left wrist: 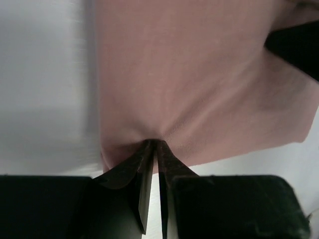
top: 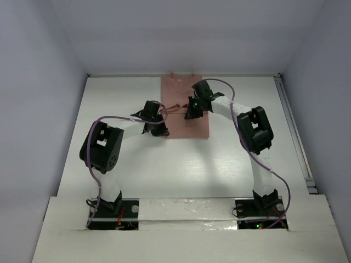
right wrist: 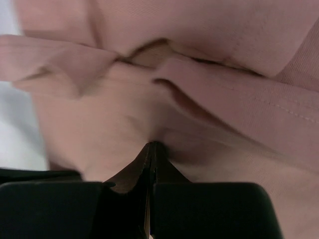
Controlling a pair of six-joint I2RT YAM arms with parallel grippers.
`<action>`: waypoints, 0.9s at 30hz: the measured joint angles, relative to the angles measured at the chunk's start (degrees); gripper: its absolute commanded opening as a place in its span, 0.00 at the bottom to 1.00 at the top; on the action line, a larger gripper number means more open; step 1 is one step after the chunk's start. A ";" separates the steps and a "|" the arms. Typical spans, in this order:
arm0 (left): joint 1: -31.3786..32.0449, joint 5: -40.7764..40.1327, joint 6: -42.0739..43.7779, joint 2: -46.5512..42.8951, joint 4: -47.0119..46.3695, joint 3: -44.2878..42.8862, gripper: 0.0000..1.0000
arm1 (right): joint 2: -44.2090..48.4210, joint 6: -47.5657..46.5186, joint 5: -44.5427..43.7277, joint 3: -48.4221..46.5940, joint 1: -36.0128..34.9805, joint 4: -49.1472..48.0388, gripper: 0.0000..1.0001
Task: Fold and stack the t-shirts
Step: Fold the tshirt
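The salmon-pink t-shirt [top: 186, 93] lies folded lengthwise as a narrow strip at the far middle of the white table. My left gripper [top: 163, 113] is shut on the shirt's left edge, pinching the pink cloth [left wrist: 199, 84] at its fingertips [left wrist: 148, 145]. My right gripper [top: 190, 114] is over the strip's middle and is shut on a fold of the cloth [right wrist: 224, 94]; bunched layers lie just past its fingertips [right wrist: 160, 148]. The chest print is hidden.
The white table [top: 230, 164] runs to grey walls at the back and sides. A rail [top: 296, 131] runs along the right edge. Purple cables loop over both arms.
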State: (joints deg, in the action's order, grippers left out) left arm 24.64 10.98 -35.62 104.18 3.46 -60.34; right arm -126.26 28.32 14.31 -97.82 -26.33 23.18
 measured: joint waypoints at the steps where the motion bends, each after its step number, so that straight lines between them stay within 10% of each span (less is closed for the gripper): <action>1: -0.07 0.92 -0.37 0.11 -0.92 0.70 0.08 | -1.07 -0.04 0.04 -0.09 -0.13 0.68 0.00; 10: -0.20 -1.57 0.79 -1.55 -4.20 3.63 0.03 | -6.93 0.37 -3.61 -10.45 0.44 2.25 0.00; 15: 0.13 -3.50 2.19 -3.23 -3.63 4.96 0.04 | -18.10 2.47 -7.48 -31.19 2.03 3.96 0.00; 19: 0.13 -4.90 3.15 -4.94 0.04 4.92 0.17 | -21.49 3.74 -8.04 -38.95 5.09 3.98 0.00; 27: -1.57 -5.51 3.39 -12.33 6.32 1.49 0.31 | 17.99 3.76 -2.99 14.27 6.93 -4.79 0.00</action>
State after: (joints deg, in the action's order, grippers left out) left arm 23.07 5.48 -32.23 91.85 9.78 -58.85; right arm -108.27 32.08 11.31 -83.55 -19.40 18.39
